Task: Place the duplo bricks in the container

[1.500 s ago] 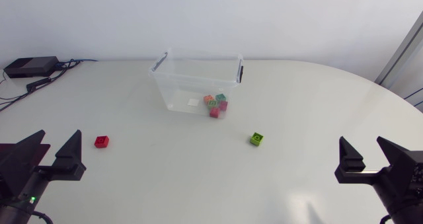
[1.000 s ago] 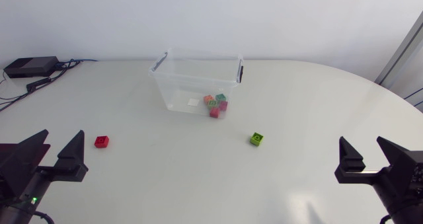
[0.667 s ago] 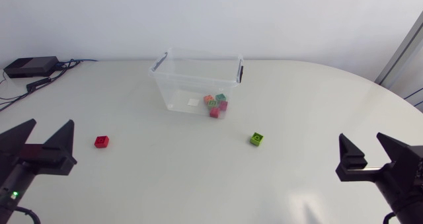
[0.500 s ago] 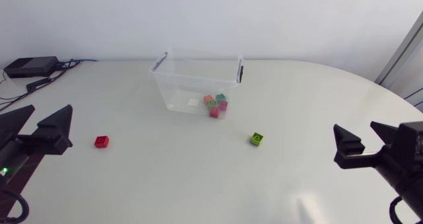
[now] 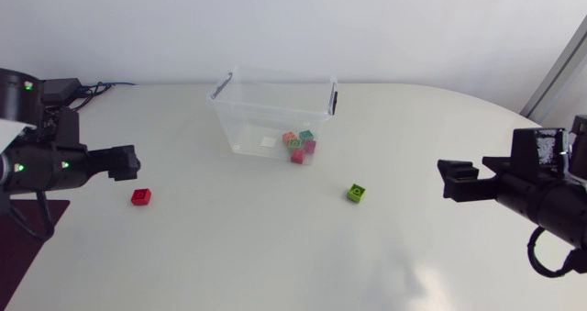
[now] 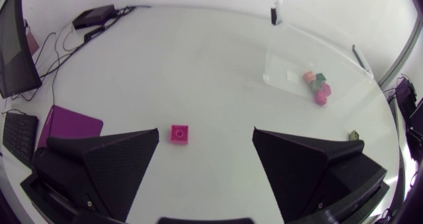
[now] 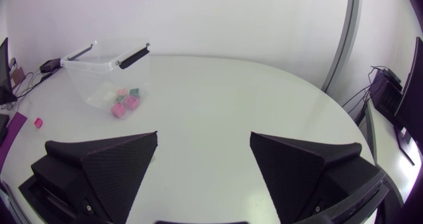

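Left end effector (image 6: 206, 135) spread, aimed down at red brick (image 6: 179, 133), right end effector (image 7: 203, 137) spread, empty, level

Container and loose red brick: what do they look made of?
The container looks like clear, glossy plastic: the bricks inside show through its walls. The red brick seems opaque moulded plastic, evenly coloured; its finish is too small to judge.
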